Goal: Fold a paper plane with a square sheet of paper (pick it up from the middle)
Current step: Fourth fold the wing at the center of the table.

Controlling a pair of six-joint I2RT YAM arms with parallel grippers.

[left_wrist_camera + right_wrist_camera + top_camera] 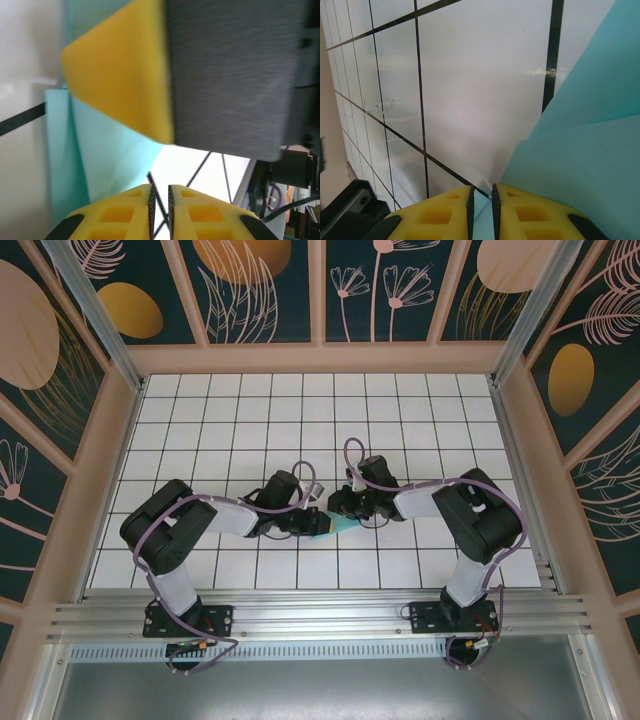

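The light turquoise sheet of paper (344, 527) lies folded on the white tiled floor between the two arms; a small pointed part of it shows from above. In the right wrist view its layers (590, 150) fill the right side, and an edge runs in between the pads of my right gripper (482, 192), which is not yet shut on it. My left gripper (160, 192) is beside the paper (110, 165), its jaws a thin slit apart with bare floor showing between them. The right gripper's yellow finger (120, 75) hangs close above. From above, the left gripper (318, 523) and right gripper (346, 512) almost touch.
The white tiled floor (300, 410) stretches back to wooden-framed patterned walls on three sides. An aluminium rail (320, 618) carrying both arm bases runs along the near edge. Purple cables loop over both arms.
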